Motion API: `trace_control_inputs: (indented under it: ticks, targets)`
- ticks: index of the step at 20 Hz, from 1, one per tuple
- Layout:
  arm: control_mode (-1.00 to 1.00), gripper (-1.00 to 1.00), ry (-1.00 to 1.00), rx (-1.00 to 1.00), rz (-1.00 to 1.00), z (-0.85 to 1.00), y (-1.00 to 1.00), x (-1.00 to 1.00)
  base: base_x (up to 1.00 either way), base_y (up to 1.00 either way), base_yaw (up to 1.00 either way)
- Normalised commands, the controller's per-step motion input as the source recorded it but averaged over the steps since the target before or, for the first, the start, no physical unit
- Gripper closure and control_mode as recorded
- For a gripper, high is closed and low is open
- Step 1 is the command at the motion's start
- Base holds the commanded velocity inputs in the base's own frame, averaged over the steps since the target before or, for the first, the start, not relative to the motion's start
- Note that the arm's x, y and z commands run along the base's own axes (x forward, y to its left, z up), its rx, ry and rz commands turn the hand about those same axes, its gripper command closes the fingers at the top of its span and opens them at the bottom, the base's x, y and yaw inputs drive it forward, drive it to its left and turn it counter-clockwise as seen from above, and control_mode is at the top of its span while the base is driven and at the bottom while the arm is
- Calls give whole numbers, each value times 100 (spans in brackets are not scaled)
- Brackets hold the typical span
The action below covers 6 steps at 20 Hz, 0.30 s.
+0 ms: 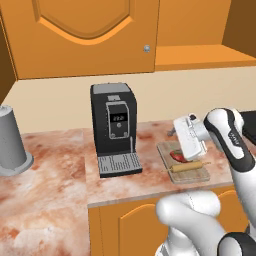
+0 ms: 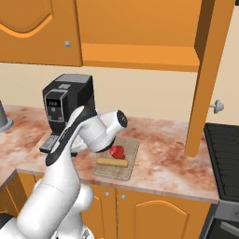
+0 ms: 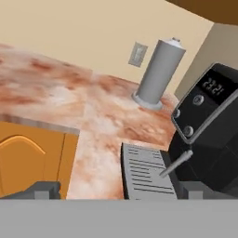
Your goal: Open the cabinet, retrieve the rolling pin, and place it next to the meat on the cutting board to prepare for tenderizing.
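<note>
Where the light-brown cutting board (image 1: 186, 172) lies on the mottled counter (image 1: 60, 170) to the right of the black coffee machine (image 1: 113, 126), lies the rolling pin (image 1: 188, 167): slim, tan, wooden, thin pegs at both ends, set crosswise on the board's near half and spanning about its width. Just behind it on the same board, the meat (image 2: 117, 151), a small glossy red lump, close to the pin, contact impossible to judge. Above, to the right, the cabinet (image 2: 207, 74) with its door swung out edge-on and the round grey knob (image 2: 217, 106) facing right. In the hand view, gripper (image 3: 120, 189) with fingertips (image 3: 44, 189) spread wide apart, nothing between them and nothing touched, looking along the counter at the coffee machine's drip tray (image 3: 144, 171) and a grey cylinder (image 3: 159, 74) standing upright by the wall. In the left base view, the white hand hovering above the board beside the meat.
</note>
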Motion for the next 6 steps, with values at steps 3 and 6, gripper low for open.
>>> trace_control_inputs:
  ticks: [3,6]
  targets:
    - [-100,-100,-5,0,0,4,64,-41,0,0,0]
    - [-100,-100,-4,0,0,0,64,-41,0,0,0]
